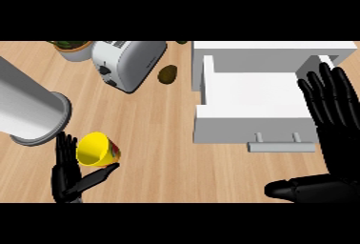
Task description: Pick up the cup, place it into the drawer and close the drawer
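Observation:
The yellow cup [95,149] stands upright on the wooden counter at the lower left, its mouth facing up. My left hand [69,177] sits right beside it, fingers straight along the cup's left side and the thumb stretched out beneath it; I cannot tell whether they touch. The white drawer [211,97] stands pulled out at the right, its inside bare and its handle [281,147] toward me. My right hand [332,107] is open, fingers straight up over the drawer's right side.
A silver toaster [128,62] stands at the back, with a potted plant [73,48] to its left and a small brown fruit [167,74] to its right. A large grey cylinder [29,110] stands to the upper left of the cup. Bare wood separates cup and drawer.

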